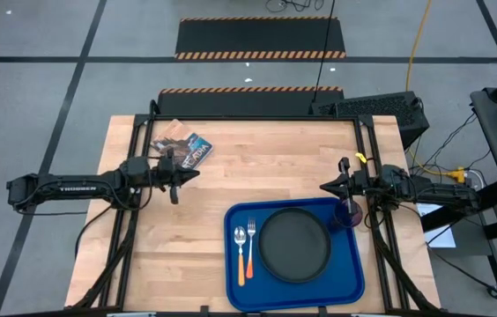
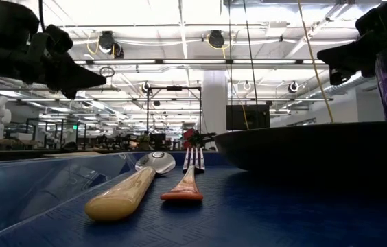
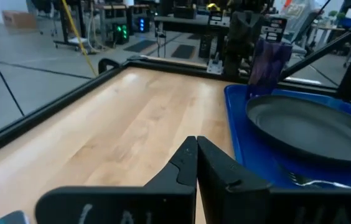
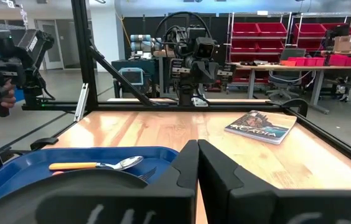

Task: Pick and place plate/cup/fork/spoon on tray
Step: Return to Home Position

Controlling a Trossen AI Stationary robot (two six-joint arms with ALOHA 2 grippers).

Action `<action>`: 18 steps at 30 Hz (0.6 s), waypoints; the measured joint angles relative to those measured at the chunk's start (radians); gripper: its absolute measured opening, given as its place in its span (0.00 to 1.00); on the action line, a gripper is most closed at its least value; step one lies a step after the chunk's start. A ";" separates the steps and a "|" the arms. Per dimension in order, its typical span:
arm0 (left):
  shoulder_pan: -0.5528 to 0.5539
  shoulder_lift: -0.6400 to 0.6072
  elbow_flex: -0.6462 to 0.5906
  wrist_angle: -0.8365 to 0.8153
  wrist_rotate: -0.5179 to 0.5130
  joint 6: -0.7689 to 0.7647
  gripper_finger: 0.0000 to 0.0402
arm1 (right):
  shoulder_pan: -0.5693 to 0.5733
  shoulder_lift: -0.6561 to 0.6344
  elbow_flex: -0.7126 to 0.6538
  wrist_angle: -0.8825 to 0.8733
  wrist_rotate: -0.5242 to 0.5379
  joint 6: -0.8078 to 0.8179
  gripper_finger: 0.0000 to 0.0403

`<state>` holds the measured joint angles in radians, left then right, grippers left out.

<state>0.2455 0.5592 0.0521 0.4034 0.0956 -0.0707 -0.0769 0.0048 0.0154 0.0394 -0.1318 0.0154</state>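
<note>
A colourful booklet lies flat near the far left corner of the wooden table.

My blue tray holds the black plate at its centre, spoon and fork lying side by side beside it, purple cup upright in its corner.

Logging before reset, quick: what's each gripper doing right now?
Left gripper: shut, holding nothing, above bare table.
Right gripper: shut, empty, beside the cup.

Wooden table carries tray and booklet.
</note>
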 joint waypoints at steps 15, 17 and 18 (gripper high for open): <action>-0.131 -0.108 -0.043 -0.014 -0.102 0.037 0.00 | 0.000 0.000 0.000 0.000 0.000 0.000 0.00; -0.144 -0.127 -0.043 -0.014 -0.105 0.046 0.00 | 0.000 0.000 0.000 0.000 0.000 0.000 0.00; -0.148 -0.139 -0.043 -0.015 -0.105 0.048 0.00 | 0.000 0.000 0.000 0.000 0.000 0.000 0.00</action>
<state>0.0978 0.4202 0.0093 0.3885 -0.0091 -0.0231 -0.0769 0.0048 0.0151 0.0398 -0.1314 0.0151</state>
